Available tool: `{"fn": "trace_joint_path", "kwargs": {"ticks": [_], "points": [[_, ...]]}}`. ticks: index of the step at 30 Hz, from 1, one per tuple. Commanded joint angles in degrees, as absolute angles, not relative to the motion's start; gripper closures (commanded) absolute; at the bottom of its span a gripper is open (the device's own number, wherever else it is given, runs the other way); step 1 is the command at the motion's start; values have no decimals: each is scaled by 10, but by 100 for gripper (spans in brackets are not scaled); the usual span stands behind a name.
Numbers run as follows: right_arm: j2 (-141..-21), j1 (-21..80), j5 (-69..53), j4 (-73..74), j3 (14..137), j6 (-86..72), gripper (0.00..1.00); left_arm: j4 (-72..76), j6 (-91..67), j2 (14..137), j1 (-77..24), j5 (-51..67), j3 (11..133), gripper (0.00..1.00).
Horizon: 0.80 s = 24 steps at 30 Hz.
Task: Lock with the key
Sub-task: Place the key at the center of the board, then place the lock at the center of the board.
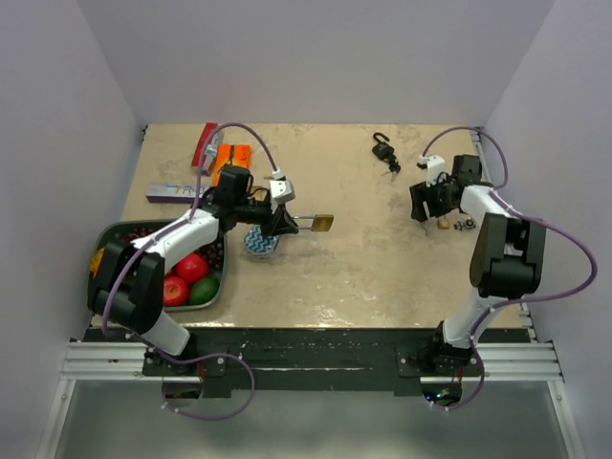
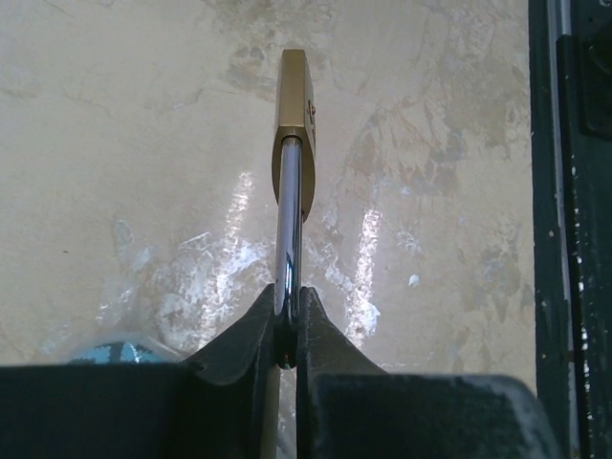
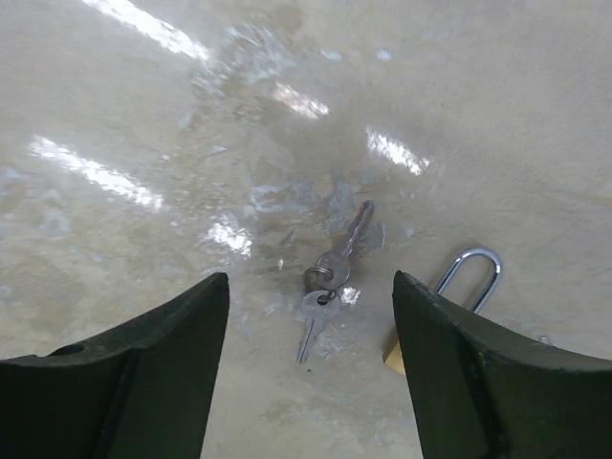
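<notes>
My left tool (image 2: 287,330) is pressed together on the steel shackle of the brass padlock (image 2: 294,105). It pinches the lock so the body juts straight out toward 3 o'clock, held clear above the bench (image 2: 115,143). My right tool (image 3: 311,287) is spread wide and holds nothing. It hangs over the keys (image 3: 325,277), a small bunch on a ring lying flat on the bench between my two fingers. Just at 3 o'clock of the keys lies a second small padlock (image 3: 466,273), partly hidden behind my right finger. Seen from above, a black padlock (image 1: 382,148) sits at 11 o'clock of the right tool, and a tray (image 1: 124,229) of fruit lies at 8 o'clock of the left one. I judge the task to be at an early stage: the lock is lifted and presented, but no key is picked up yet. I have yet to close on a key, carry it across toward 9 o'clock, seat it in the keyway and turn it. Whether the held shackle is snapped shut I cannot tell.
</notes>
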State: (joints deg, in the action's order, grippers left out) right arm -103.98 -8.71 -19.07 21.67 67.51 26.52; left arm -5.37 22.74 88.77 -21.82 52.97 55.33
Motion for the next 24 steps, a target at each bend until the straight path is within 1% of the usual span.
{"fn": "trace_joint_path", "kwargs": {"ticks": [1, 2, 4, 5, 6, 7, 8, 10, 11, 14, 19, 24], "points": [[-929, -84, -284, 212, 672, 301, 25, -22, 134, 914, -243, 547, 624, 100], [-913, -81, -300, 209, 666, 307, 20, -29, 120, 923, -251, 546, 634, 100], [-862, -57, -328, 207, 647, 336, 17, -47, 68, 956, -255, 562, 674, 100], [-842, -41, -328, 207, 637, 353, 12, -55, 46, 970, -257, 568, 691, 100], [-802, -6, -322, 201, 610, 379, 9, -75, 5, 986, -258, 579, 708, 100], [-779, 17, -323, 187, 597, 389, 2, -87, -20, 1016, -259, 587, 742, 100], [-759, 53, -325, 179, 583, 407, 1, -113, -33, 1029, -263, 596, 758, 100], [-705, 89, -314, 137, 541, 415, 1, -133, -62, 1059, -267, 614, 797, 100], [-691, 122, -312, 121, 528, 423, 1, -139, -72, 1065, -270, 618, 805, 100], [-651, 169, -306, 70, 487, 442, 1, -127, -107, 1071, -273, 628, 813, 100], [-650, 207, -308, 16, 447, 478, 1, -117, -128, 1060, -287, 656, 807, 100], [-672, 217, -348, 3, 443, 493, 1, -134, -111, 1053, -290, 671, 805, 100]]}}
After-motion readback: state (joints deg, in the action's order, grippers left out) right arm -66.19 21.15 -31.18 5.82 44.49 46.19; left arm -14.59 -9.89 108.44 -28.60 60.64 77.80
